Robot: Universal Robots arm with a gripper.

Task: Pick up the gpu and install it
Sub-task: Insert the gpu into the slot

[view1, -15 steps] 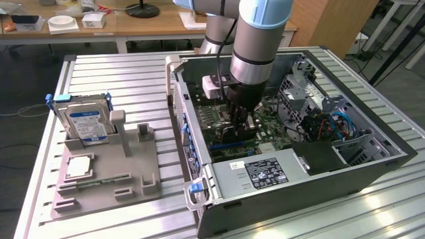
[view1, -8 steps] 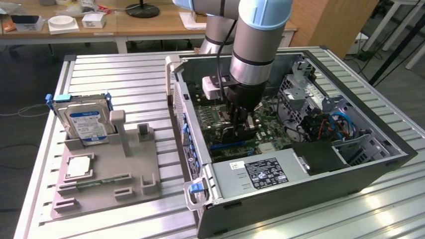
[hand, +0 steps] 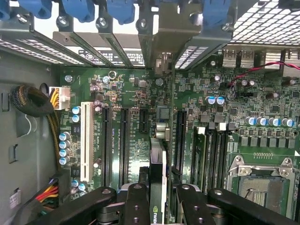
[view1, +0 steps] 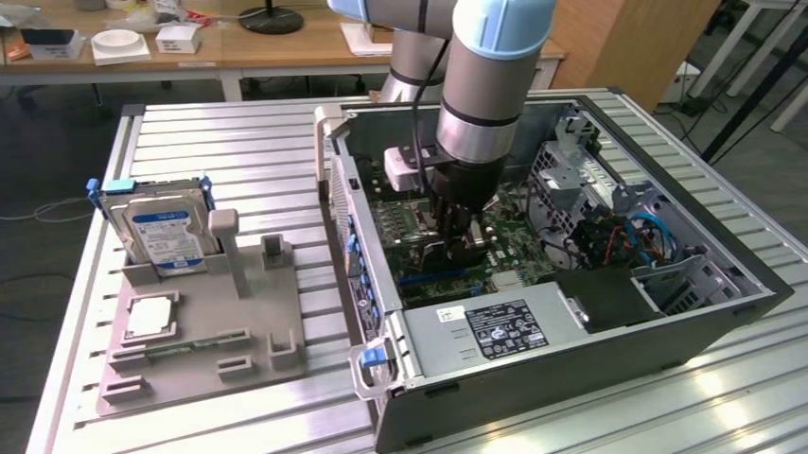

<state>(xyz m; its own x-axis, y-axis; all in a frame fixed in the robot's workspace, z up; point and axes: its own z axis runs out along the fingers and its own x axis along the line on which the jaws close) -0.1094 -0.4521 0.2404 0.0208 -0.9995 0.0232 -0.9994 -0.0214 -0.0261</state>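
Your end effector [hand: 159,202] was clamped on the gpu [hand: 158,161], edge-on over the motherboard [hand: 126,93], mid-install, which by my judgement called for squaring it to a slot.

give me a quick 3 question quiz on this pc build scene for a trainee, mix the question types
1. True or false: the gripper holds the gpu inside the computer case.
2. Where is the hard drive? A) inside the case B) upright in the grey fixture on the exterior view's left C) in the gripper
3. Fill in: the plastic retaining clips in the case are coloured ____.
Key: 1 true; 2 B; 3 blue.
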